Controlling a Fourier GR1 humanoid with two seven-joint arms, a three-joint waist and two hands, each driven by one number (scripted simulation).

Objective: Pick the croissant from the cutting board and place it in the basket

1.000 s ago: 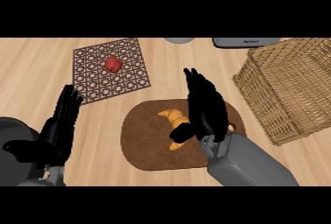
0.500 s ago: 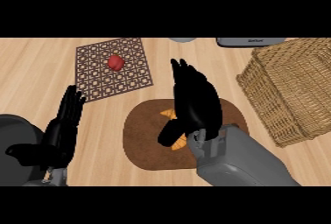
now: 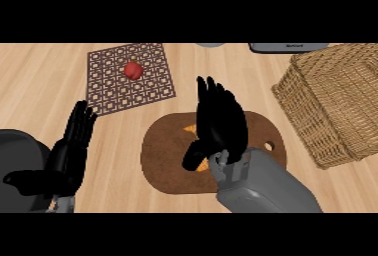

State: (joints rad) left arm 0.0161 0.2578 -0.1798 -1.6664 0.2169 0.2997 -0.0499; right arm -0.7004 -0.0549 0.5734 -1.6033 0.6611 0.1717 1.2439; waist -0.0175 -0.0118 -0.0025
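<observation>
A brown oval cutting board point(image 3: 166, 150) lies in the middle of the counter. The croissant point(image 3: 190, 129) on it is almost wholly hidden: only small orange bits show at the edges of my right hand point(image 3: 218, 122). That hand hangs over the croissant with its fingers straight, pointing away from me, and its thumb angled down to the left. The wicker basket point(image 3: 336, 95) stands at the right, apart from the board. My left hand point(image 3: 70, 150) rests open at the lower left, fingers up.
A brown lattice trivet point(image 3: 111, 70) with a small red item point(image 3: 133, 70) on it lies at the back left. A grey object point(image 3: 286, 47) and a pale round thing point(image 3: 210, 44) sit at the far edge.
My right hand has moved left and slightly forward over the board, covering more of the croissant. The left hand stays where it was.
</observation>
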